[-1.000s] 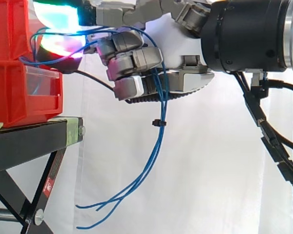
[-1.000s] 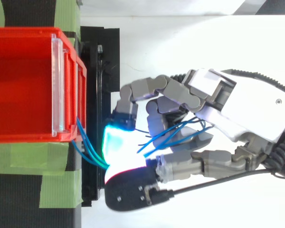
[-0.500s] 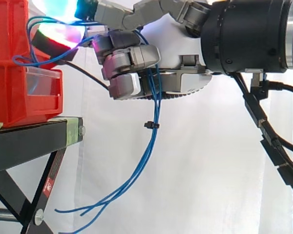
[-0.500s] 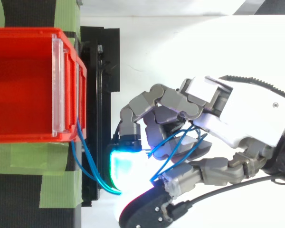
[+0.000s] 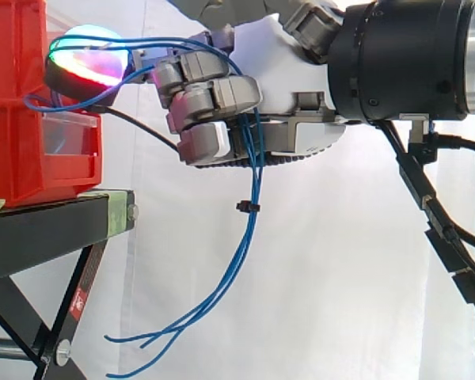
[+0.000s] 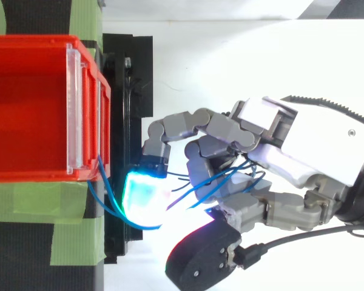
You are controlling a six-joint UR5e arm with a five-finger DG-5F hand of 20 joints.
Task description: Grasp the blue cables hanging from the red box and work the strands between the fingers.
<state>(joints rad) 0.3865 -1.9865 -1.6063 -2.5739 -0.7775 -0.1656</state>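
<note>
Blue cables (image 5: pixel 254 186) draped from red box (image 5: pixel 12 150), clamped in curled robot hand (image 5: pixel 289 87), black stand (image 5: pixel 39 233) below.

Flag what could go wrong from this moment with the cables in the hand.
1. The cables run from the box into the shut hand; a pull could drag the box, which sits at the edge of the stand.
2. Strands cross between the fingers in the top view, so they may snag or tangle.
3. The loose ends hang near the stand's leg and could catch there.
</note>
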